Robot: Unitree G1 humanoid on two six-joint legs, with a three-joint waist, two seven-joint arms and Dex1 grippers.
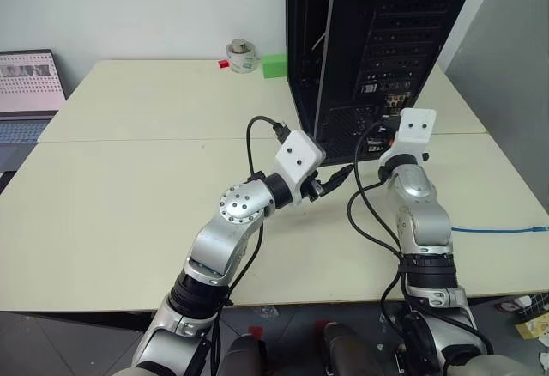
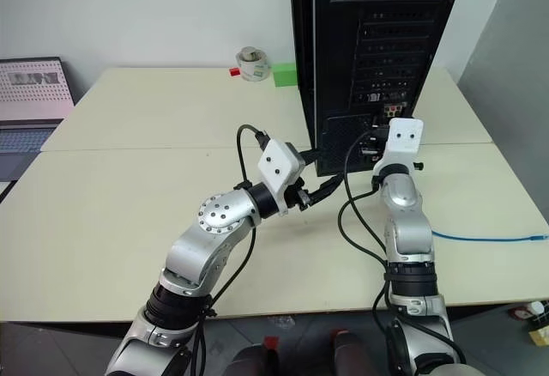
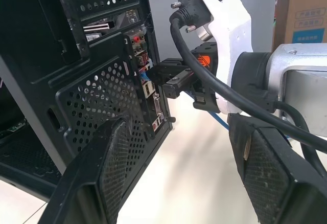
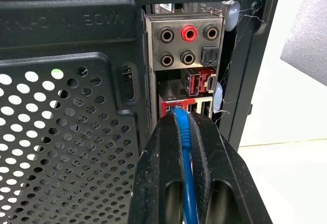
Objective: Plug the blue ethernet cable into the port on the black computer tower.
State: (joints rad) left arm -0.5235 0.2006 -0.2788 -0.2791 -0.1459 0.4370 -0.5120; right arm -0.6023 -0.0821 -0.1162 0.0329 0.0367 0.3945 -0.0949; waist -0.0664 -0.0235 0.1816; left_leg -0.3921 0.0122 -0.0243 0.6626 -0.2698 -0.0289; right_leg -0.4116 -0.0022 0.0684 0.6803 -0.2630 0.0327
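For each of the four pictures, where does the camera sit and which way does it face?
Left and right eye views: on the head, looking forward and down at both arms, the beige table and the tall black computer tower.
Left wrist view: along the open left gripper, towards the right gripper at the tower's rear.
Right wrist view: along the right gripper, shut on the thin blue ethernet cable at the port.

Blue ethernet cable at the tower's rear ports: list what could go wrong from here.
1. The right gripper pinches the thin bright-blue ethernet cable at the red-framed port of the tall black metal computer tower; a tilted push could jam the plug.
2. Whether the plug is seated is hidden; releasing now might let it slip out.
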